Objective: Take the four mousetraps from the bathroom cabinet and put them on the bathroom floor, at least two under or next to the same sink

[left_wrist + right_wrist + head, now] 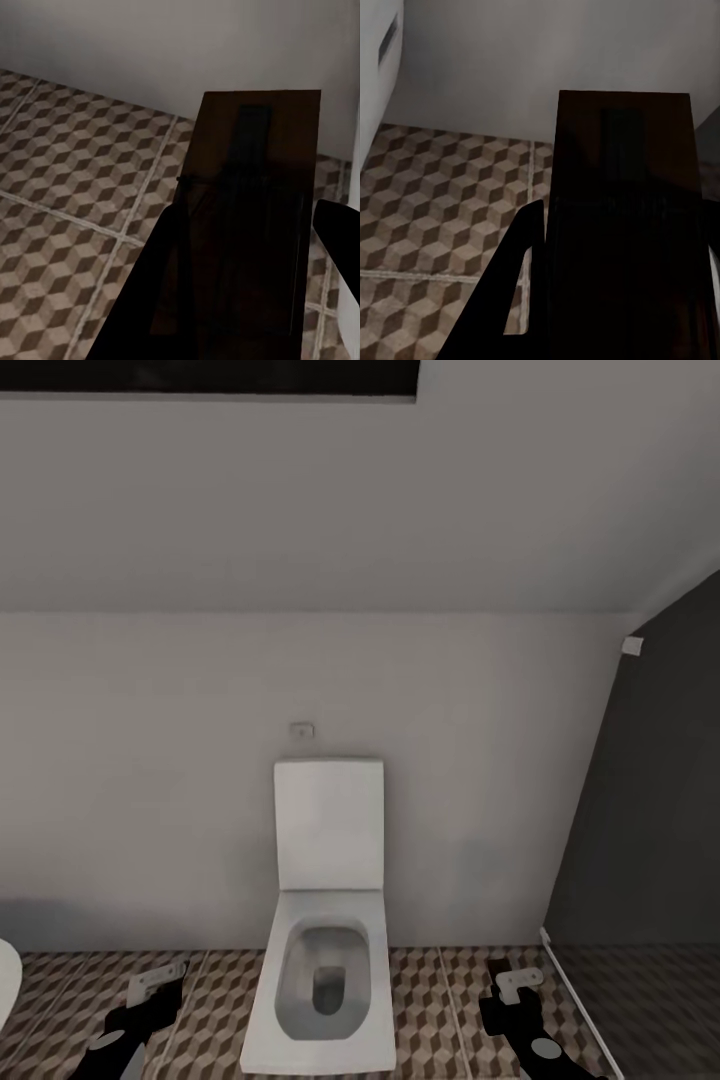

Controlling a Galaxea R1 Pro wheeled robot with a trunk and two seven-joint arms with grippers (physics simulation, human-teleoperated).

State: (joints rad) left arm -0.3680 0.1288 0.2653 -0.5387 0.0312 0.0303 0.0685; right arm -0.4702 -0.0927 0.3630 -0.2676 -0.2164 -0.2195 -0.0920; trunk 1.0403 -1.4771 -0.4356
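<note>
Because each arm carries a mousetrap above the bathroom floor rather than resting it there, the chief risk, as I judge it, is a drop or a misplaced release. The left wrist view shows one mousetrap, a flat brown board with a dark metal part, pinched between the dark fingers of the left gripper. The right wrist view shows a second mousetrap pinched the same way by the right gripper. Both boards hang over the cube-patterned tiles, one to each side of the toilet.

A thin board gripped by its edges could slip if the base turns sharply. Falling from this height it might bounce or slide behind the toilet, out of reach. Setting either trap down beside the toilet would also count for little, since the task wants two traps under or beside the sink. An arm swung inward could strike the toilet bowl.

Counted: two mousetraps, two grippers, and one toilet with its lid raised. There is one small flush plate on the pale wall above the toilet. One dark panel stands well to the right of the toilet.
</note>
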